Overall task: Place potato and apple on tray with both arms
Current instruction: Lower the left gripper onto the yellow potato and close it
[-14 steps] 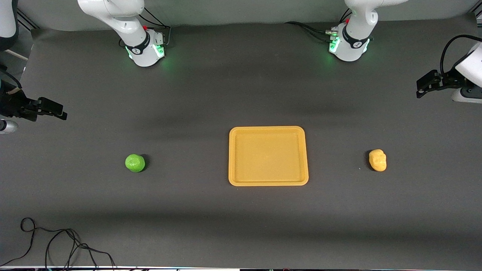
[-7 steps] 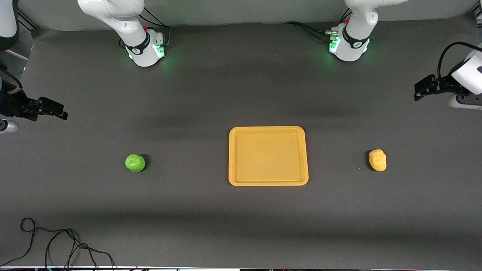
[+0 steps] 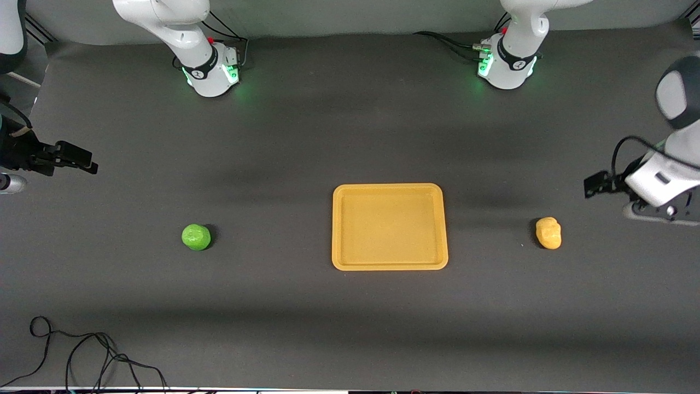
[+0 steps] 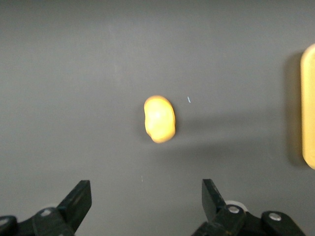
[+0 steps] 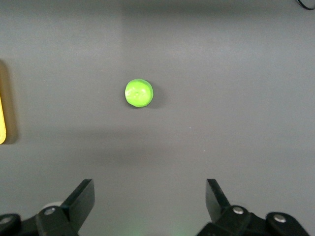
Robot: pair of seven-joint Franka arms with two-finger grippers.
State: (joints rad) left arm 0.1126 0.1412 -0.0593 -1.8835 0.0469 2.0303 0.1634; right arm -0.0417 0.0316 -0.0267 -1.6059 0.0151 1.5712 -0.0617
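The orange-yellow tray (image 3: 389, 226) lies in the middle of the table. The green apple (image 3: 196, 237) sits beside it toward the right arm's end. The yellow potato (image 3: 548, 232) sits beside it toward the left arm's end. My left gripper (image 3: 599, 185) hangs open and empty over the table near the potato. In the left wrist view the potato (image 4: 159, 119) lies ahead of the open left gripper (image 4: 145, 189), with the tray's rim (image 4: 309, 105) at the edge. My right gripper (image 3: 76, 158) waits open at the table's end. The right wrist view shows the apple (image 5: 139, 92) ahead of the open gripper (image 5: 149, 189).
The two arm bases (image 3: 210, 71) (image 3: 506, 63) stand at the table's edge farthest from the front camera. A loose black cable (image 3: 82, 355) lies at the near corner toward the right arm's end. The tray's rim (image 5: 2, 118) shows at the right wrist view's edge.
My left arm has swung its gripper from the table's end toward the potato, still open and empty. The right arm, apple, potato and tray have not moved.
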